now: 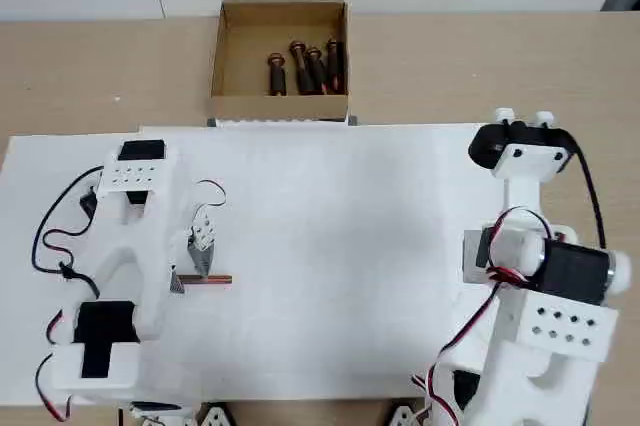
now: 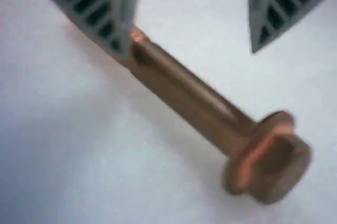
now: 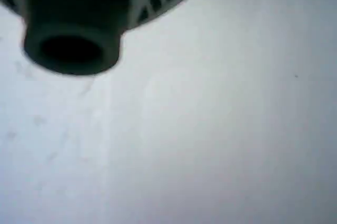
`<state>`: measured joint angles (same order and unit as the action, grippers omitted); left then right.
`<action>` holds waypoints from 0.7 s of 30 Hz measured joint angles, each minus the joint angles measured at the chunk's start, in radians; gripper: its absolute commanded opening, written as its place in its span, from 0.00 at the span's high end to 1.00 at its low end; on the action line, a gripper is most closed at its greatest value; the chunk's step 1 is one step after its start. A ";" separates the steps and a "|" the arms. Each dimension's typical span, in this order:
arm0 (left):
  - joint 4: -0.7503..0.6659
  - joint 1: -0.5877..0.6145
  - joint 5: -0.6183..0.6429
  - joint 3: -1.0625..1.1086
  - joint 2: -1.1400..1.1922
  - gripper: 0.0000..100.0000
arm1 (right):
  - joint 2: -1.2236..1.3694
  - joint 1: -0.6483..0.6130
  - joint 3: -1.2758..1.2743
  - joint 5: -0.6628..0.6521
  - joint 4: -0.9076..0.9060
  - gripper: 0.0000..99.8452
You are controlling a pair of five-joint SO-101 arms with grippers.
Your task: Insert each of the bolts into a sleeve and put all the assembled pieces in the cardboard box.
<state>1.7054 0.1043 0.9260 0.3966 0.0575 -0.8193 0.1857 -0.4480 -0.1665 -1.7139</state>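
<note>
A copper bolt (image 2: 195, 98) with a hex head lies flat on the white sheet, also seen at the left as the bolt (image 1: 208, 280). My left gripper (image 2: 189, 50) is open over it: one finger (image 2: 100, 8) rests at the bolt's plain end and the other finger (image 2: 279, 8) stands apart. In the high view the left gripper (image 1: 190, 274) points down onto the bolt. My right gripper (image 3: 73, 3) is shut on a black sleeve (image 3: 71, 50), whose open end hangs above the sheet. The right gripper (image 1: 472, 258) is low at the right side.
The cardboard box (image 1: 215, 56) stands at the back centre on the wooden table, with several bolt-and-sleeve pieces (image 1: 305, 68) inside. A white sheet (image 1: 340, 246) covers the work area between the arms. Cables (image 1: 50, 236) loop beside the left arm.
</note>
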 measured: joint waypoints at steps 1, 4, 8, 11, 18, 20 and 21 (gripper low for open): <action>-0.002 -0.002 0.000 -0.002 0.000 0.74 | 0.000 0.000 0.000 0.000 0.000 1.00; -0.002 -0.003 0.000 -0.002 0.000 0.73 | 0.000 0.000 0.000 0.000 0.000 1.00; -0.002 -0.003 0.000 -0.002 0.000 0.73 | 0.000 0.000 0.000 0.000 0.000 1.00; -0.002 -0.003 0.000 -0.002 0.000 0.73 | 0.000 0.000 0.000 0.000 0.000 1.00; -0.003 -0.003 0.000 0.025 0.000 0.73 | 0.000 0.000 0.000 0.000 0.000 1.00; -0.003 -0.003 0.000 0.026 0.000 0.73 | 0.000 0.000 0.000 0.000 0.000 1.00; -0.003 -0.003 0.000 0.026 0.000 0.73 | 0.000 0.000 0.000 0.000 0.000 1.00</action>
<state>1.7024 0.1013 0.9260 0.4227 0.0575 -0.8193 0.1857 -0.4480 -0.1665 -1.7139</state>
